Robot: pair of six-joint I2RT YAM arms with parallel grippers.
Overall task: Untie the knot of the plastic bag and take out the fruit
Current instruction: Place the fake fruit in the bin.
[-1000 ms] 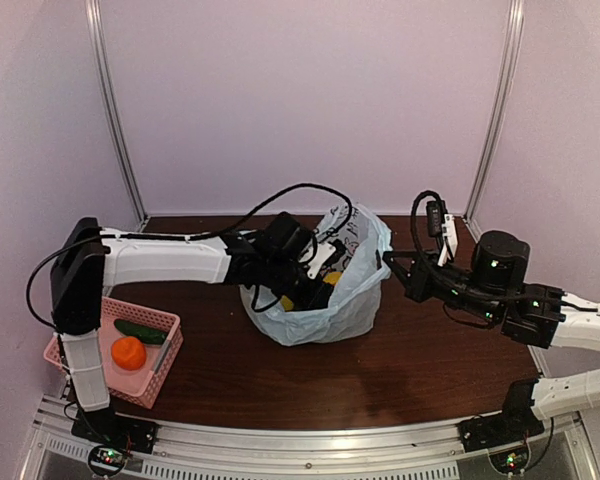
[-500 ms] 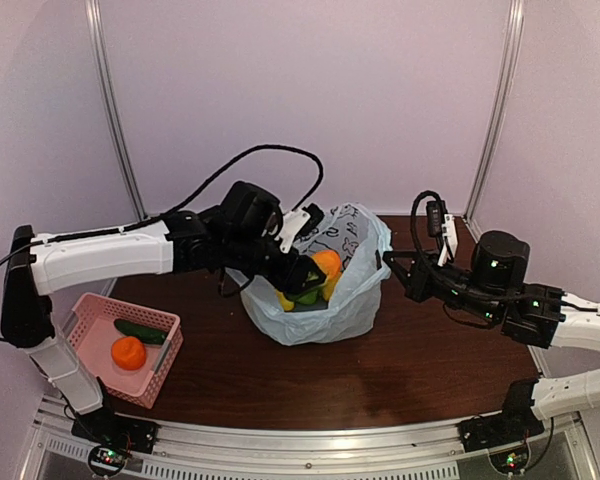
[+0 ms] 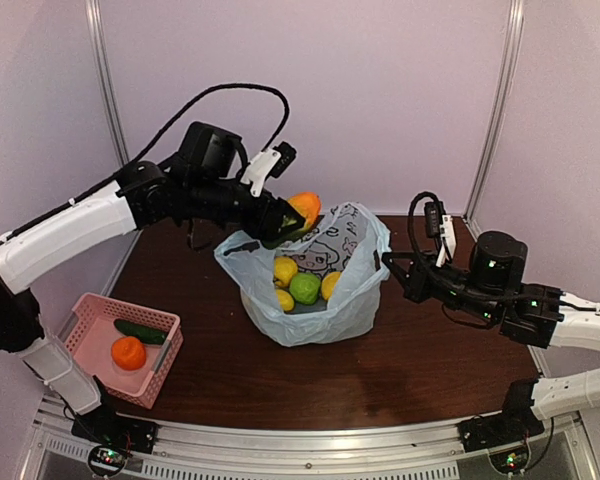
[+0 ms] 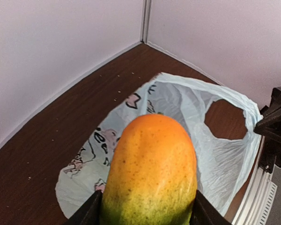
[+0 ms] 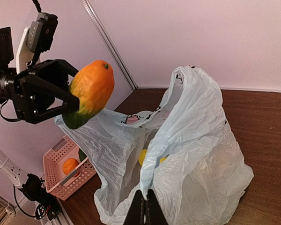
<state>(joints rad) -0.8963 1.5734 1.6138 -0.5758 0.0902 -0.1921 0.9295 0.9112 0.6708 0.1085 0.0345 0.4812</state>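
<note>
Plastic bag [image 3: 352,300]: set on the desk [image 3: 430,350], towards its far side; mouth spread wide open, dark cartoon prints seen on the far wall.
Right gripper [image 3: 384,262]: clenched on the bag's right rim; a fold of the thin plastic is pinched between the fingers and held up.
Left gripper [image 3: 288,224]: raised above the bag's left rim, grasping an oval fruit [image 3: 304,207] by its lower end.
Oval fruit: orange over most of its skin, green at the gripped end; held in the air, tilted, clear of the bag's mouth.
Fruit in bag: a yellow piece [image 3: 285,268], a green round piece [image 3: 303,288], a second yellow piece [image 3: 330,285] at the right and a smaller yellow one [image 3: 284,300] at the lower left; all are packed together at the bottom.
Pink basket [image 3: 90,318]: placed at the near left of the desk, well apart from the bag.
Basket contents: a round orange fruit [image 3: 128,352], with a dark green cucumber [image 3: 140,332] laid just beside it.
</note>
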